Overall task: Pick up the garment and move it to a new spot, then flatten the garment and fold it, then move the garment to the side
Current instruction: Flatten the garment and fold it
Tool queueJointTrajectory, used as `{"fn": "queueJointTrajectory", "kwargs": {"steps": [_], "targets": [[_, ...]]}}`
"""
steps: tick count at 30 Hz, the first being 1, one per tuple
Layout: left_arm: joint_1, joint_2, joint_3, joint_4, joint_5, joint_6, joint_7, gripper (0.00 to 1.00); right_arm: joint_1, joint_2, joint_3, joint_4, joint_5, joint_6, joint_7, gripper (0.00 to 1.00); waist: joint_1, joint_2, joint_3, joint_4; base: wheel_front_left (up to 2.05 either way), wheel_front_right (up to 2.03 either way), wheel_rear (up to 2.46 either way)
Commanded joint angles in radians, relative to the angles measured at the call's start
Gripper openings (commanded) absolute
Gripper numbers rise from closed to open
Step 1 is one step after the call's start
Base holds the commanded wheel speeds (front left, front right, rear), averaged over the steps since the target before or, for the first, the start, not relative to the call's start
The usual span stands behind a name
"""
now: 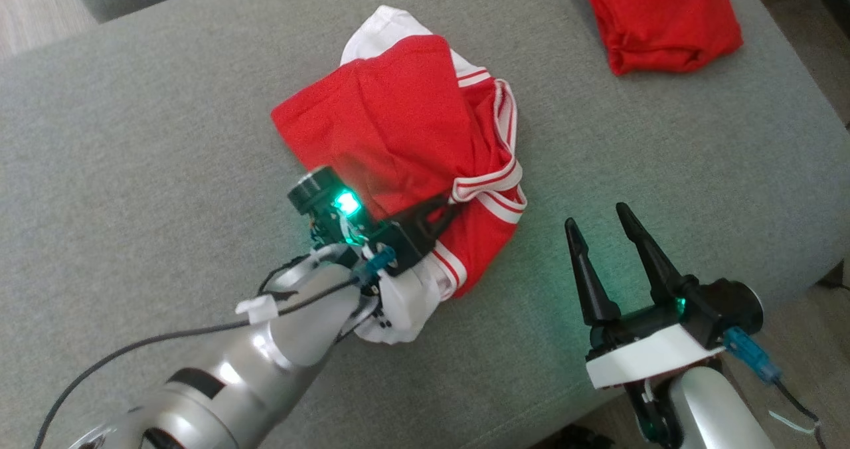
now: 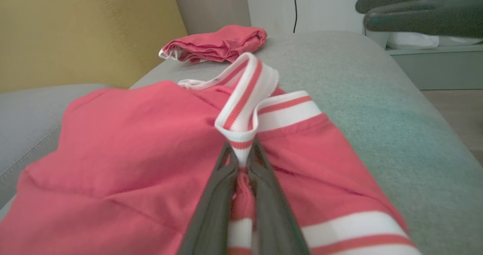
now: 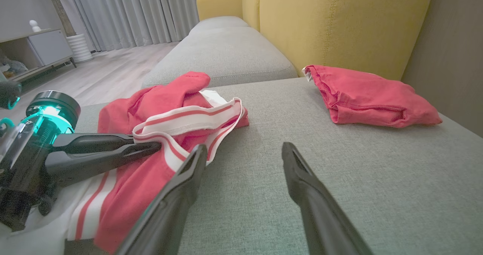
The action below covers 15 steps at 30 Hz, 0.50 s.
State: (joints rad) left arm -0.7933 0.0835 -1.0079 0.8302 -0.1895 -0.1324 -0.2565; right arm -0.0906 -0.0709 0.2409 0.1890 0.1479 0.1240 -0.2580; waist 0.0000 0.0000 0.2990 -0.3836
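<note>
Garment (image 1: pixel 398 123), red with white striped trim, lies in a crumpled heap near the middle of the grey sofa cushion (image 1: pixel 133 137). Its near white edge lies under the left wrist. The left gripper (image 1: pixel 446 204) reaches in low from the near left, forearm slanting up and to the right in the head view. Its 2 dark fingers are pinched together on a loop of the striped band, which stands up just past their tips. To the right, just beside the heap and apart from it, the right gripper (image 1: pixel 596 214) hangs over bare cushion with its 2 fingers spread wide and nothing between them. Farther back, at the cushion's far right corner and well apart from the heap, rests a second red cloth (image 1: pixel 664 20), folded. Behind it rises the yellow backrest (image 3: pixel 339 21). Beyond are a pale wooden floor (image 3: pixel 105 70), a white cabinet (image 3: pixel 45 47) and grey curtains (image 3: pixel 132 9).
</note>
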Motion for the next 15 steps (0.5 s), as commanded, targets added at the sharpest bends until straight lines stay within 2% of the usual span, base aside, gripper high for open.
{"fn": "queueJointTrajectory", "kwargs": {"steps": [1, 9, 15], "targets": [[-0.041, -0.005, 0.001, -0.034, -0.001, 0.002, -0.005, 0.0, -0.003, 0.005, 0.019, -0.023, -0.002, 0.007, -0.004, 1.0, 0.0, 0.0, -0.01, -0.004, 0.0, 0.0, 0.0], [-0.069, -0.02, -0.037, -0.154, -0.063, 0.002, -0.005, 0.0, 0.014, 0.009, 0.015, -0.018, 0.001, 0.007, -0.004, 1.0, 0.0, 0.0, -0.056, -0.011, 0.0, 0.0, 0.0], [-0.282, -0.026, 0.026, -0.265, -0.112, 0.002, -0.005, 0.0, 0.023, 0.013, 0.015, -0.016, 0.003, 0.007, -0.004, 1.0, 0.0, 0.0, -0.094, -0.004, 0.0, 0.0, 0.0]]}}
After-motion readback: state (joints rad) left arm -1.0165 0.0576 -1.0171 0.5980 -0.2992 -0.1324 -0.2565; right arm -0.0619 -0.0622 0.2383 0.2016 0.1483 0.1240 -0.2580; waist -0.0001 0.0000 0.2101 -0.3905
